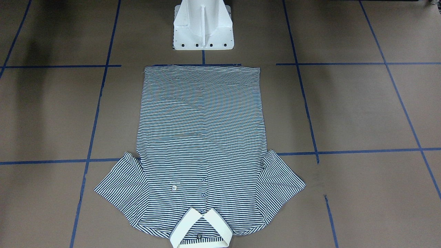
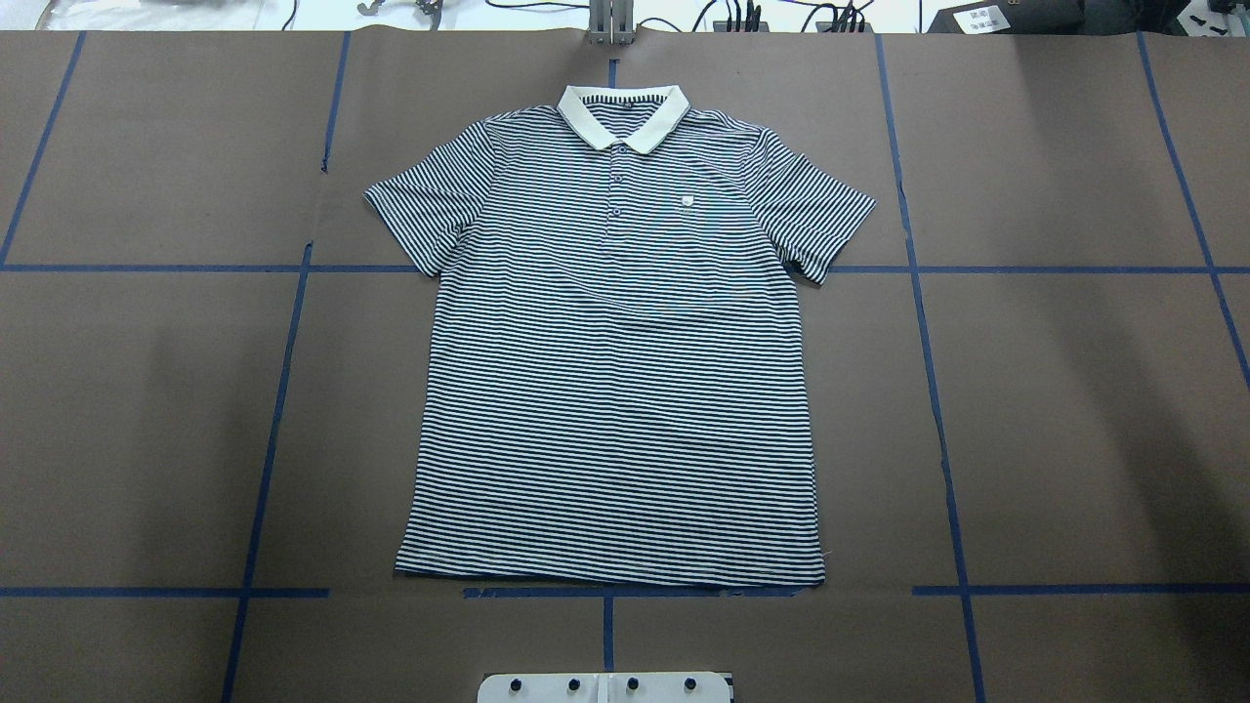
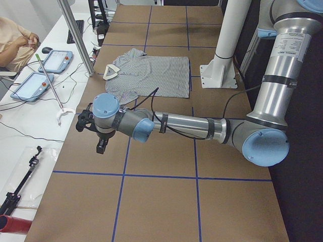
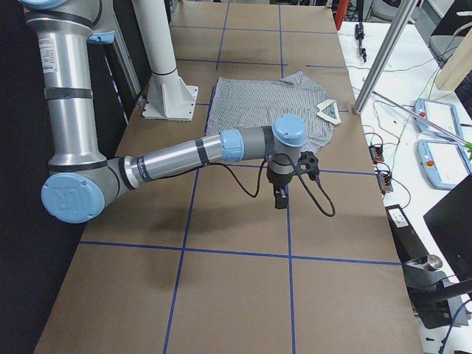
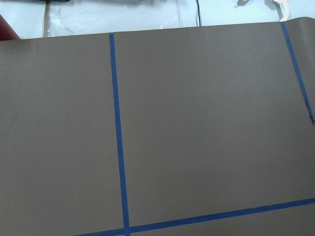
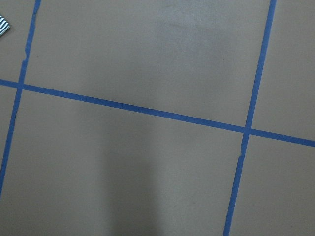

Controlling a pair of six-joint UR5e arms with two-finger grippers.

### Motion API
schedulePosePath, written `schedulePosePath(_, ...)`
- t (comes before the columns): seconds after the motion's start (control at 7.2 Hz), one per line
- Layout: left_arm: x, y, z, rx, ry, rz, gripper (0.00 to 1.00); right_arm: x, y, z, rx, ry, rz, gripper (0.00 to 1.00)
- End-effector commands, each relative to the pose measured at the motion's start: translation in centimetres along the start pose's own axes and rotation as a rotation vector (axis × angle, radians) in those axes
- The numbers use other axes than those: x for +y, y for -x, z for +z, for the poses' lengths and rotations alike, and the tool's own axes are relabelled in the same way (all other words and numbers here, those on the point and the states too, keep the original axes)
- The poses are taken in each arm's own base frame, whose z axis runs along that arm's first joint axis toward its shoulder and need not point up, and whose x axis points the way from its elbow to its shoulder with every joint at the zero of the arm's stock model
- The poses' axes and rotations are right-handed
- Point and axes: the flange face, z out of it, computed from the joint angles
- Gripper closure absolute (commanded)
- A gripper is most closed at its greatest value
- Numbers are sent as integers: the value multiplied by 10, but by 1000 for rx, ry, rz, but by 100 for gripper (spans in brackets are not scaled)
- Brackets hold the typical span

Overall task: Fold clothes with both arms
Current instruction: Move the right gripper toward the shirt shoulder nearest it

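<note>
Striped shirt (image 2: pixel 615 371) lies flat at centre of the overhead view, collar (image 2: pixel 623 115) at top, no fold begun. Both the left gripper (image 3: pixel 102 145) and right gripper (image 4: pixel 279 199) hang well clear at its sides, finger spread impossible to tell. Next, each likely must reach a sleeve (image 2: pixel 430 210) edge.

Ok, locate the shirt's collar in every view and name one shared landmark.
Front-facing: collar bottom centre.
Overhead: collar top centre.
Exterior left: collar far, at upper left.
Exterior right: collar far, at upper right.
Left wrist: not in it.
Right wrist: not in it; only a shirt scrap, top-left corner.
Landmark: white pedestal base beyond the hem, in all four exterior views.
</note>
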Motion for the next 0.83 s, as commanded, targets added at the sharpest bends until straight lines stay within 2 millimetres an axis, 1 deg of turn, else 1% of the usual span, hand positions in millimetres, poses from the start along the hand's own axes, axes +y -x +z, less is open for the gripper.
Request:
schedulePosePath(0.0,3,-15,-9,1,-24,37,0,-1,-2,1,-3,1,25,0)
schedulePosePath(0.14,18,-41,-16,-15,-41,83,0,-5,6,-3,-37,-21,71,0)
schedulePosePath(0.28,40,-23,-5,-27,-13,52,0,-8,9,-6,-45,-45,91,0)
schedulePosePath(0.42,54,-16,-1,-22,-1,39,0,-8,10,-6,-47,-50,86,0)
schedulePosePath(0.56,72,-13,2,-15,16,30,0,-9,9,2,-102,-30,97,0)
schedulePosePath(0.69,100,-18,-9,-13,14,34,0,-10,6,12,-171,-12,108,0)
